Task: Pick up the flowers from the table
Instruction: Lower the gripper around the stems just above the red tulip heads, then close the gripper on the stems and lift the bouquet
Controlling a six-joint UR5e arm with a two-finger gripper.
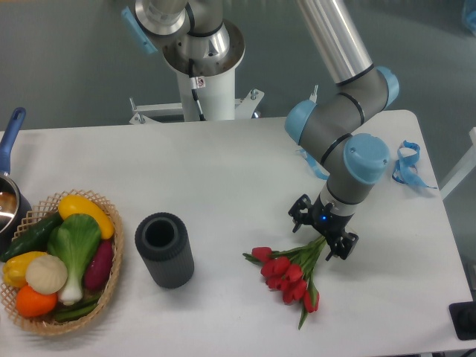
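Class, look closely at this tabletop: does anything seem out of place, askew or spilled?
Nothing is spilled or broken. The flowers lie flat on the table beside the upright dark cylinder, and blue ribbon pieces lie loose near the table's right edge.

A white worktop (223, 171) is filling most of the frame. Lying on it: a wicker basket of vegetables (111, 294) at lower left, a dark ribbed cylinder (163, 250) beside it, red flowers (288, 272) lower right, blue ribbon pieces (405, 165) upper right.
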